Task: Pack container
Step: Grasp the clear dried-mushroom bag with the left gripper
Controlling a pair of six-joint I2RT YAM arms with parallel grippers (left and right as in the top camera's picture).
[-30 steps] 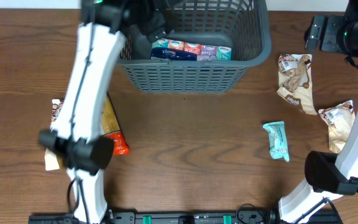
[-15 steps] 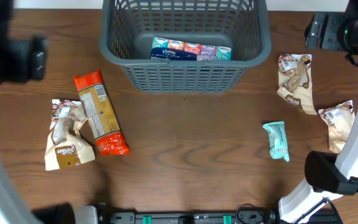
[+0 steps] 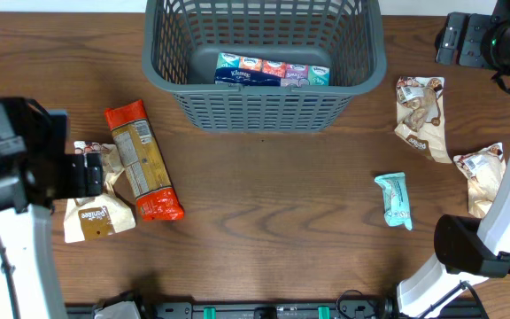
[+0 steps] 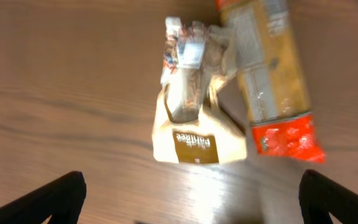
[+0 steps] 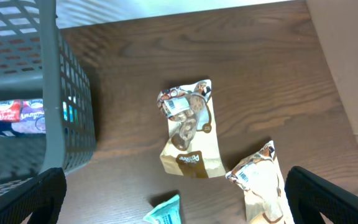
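The dark grey slotted container [image 3: 264, 102] stands at the back middle and holds a tissue multipack [image 3: 273, 71]. On the left lie a tan cookie bag [image 3: 96, 213] [image 4: 194, 118] and a red-ended snack packet [image 3: 142, 159] [image 4: 272, 81]. My left gripper [image 4: 191, 211] hangs open and empty above the table, just short of the tan bag. My right gripper [image 5: 173, 214] is open and empty, high at the back right. Below it lie two tan bags [image 5: 191, 127] [image 5: 263, 186] and a teal packet [image 5: 166, 211]. The container's corner [image 5: 36, 93] shows in the right wrist view.
On the right of the table are the tan bags [image 3: 421, 115] [image 3: 482, 177] and the teal packet [image 3: 395, 199]. The right arm's base [image 3: 467, 252] is at the front right. The table's back edge runs behind the container.
The left arm has swung from over the container down to the left side and now hangs over the tan bag. The right arm has not moved.
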